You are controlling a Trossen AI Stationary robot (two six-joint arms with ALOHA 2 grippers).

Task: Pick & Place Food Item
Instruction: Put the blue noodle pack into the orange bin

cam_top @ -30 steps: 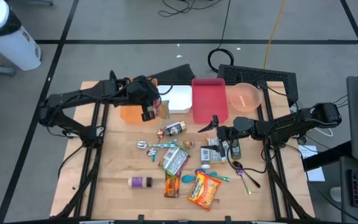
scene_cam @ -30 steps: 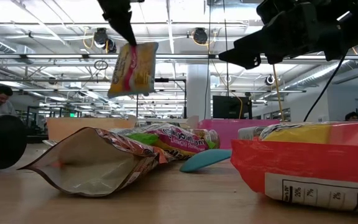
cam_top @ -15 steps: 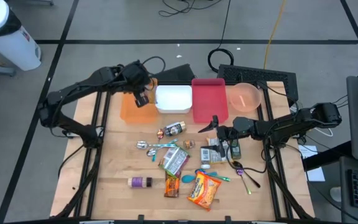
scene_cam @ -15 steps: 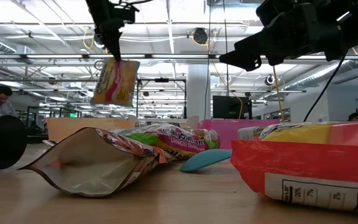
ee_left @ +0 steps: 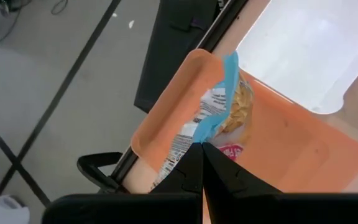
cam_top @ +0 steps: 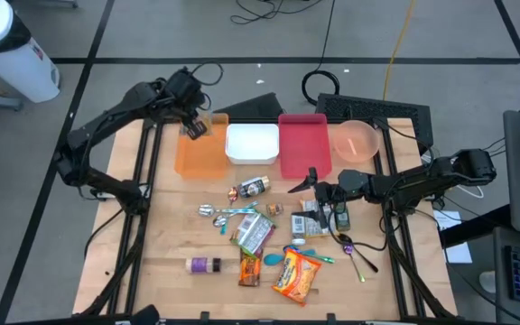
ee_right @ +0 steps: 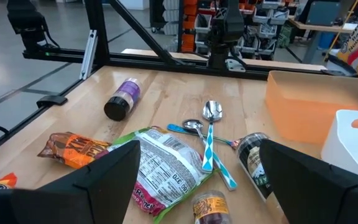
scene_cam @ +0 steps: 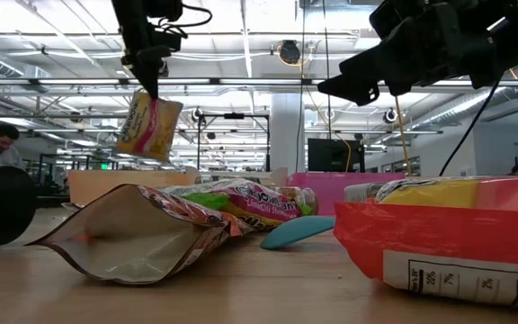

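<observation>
A white rectangular plastic tray is set between trays, with a red rectangular plastic tray beside it and a translucent pink round bowl further along. A purple-labelled dark bottle is laid on the wooden table, near two metal spoons.

At the far edge of the wooden desk, an orange plastic tray, a white tub, a red bin and a pink bowl stand left to right.
</observation>
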